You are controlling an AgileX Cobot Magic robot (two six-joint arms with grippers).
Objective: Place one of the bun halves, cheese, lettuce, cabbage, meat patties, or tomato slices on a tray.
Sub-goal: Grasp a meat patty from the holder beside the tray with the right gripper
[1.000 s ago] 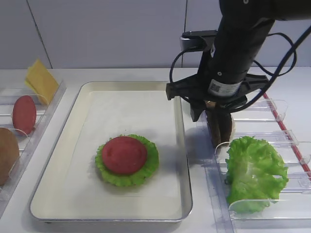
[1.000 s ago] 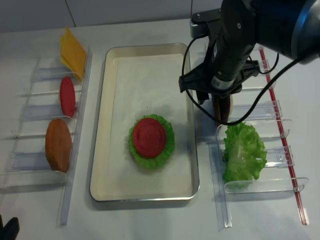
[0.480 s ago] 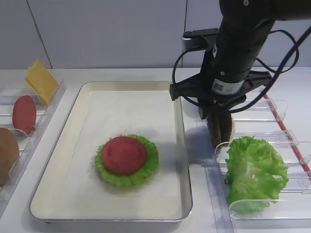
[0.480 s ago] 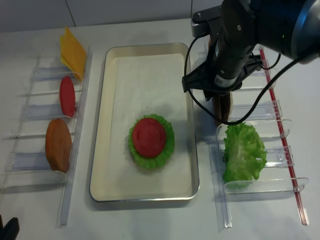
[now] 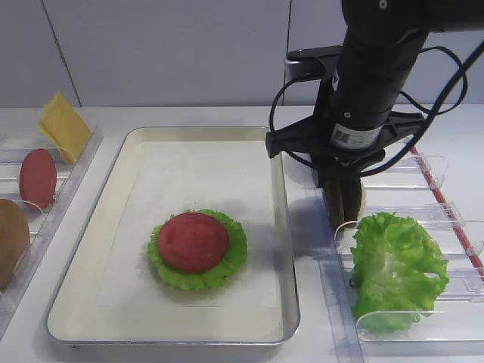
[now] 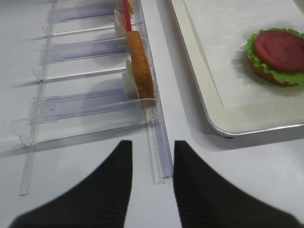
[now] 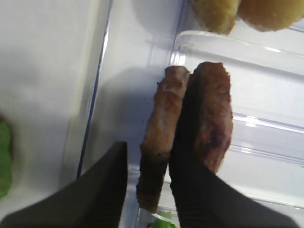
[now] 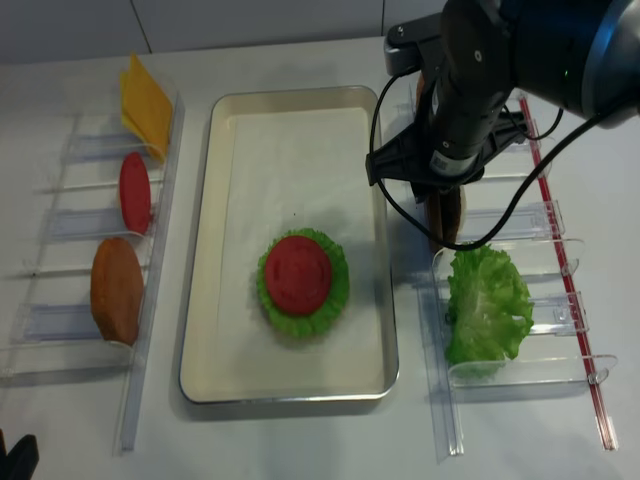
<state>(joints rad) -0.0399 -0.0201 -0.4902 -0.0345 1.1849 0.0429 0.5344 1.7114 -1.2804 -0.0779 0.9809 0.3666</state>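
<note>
The right hand (image 7: 145, 178) straddled the nearer of two upright meat patties (image 7: 161, 128), one finger (image 7: 190, 190) wedged between them; whether it pinched the patty, I could not tell. They stood right of the tray (image 5: 287, 302), which held lettuce (image 5: 231, 261) under a tomato slice (image 5: 193, 240).

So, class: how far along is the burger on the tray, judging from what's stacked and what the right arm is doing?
Done: lettuce and a tomato slice sit on the tray. In hand: the right gripper straddles one upright meat patty in its bin. Left: lift it and place it on the stack.
</note>
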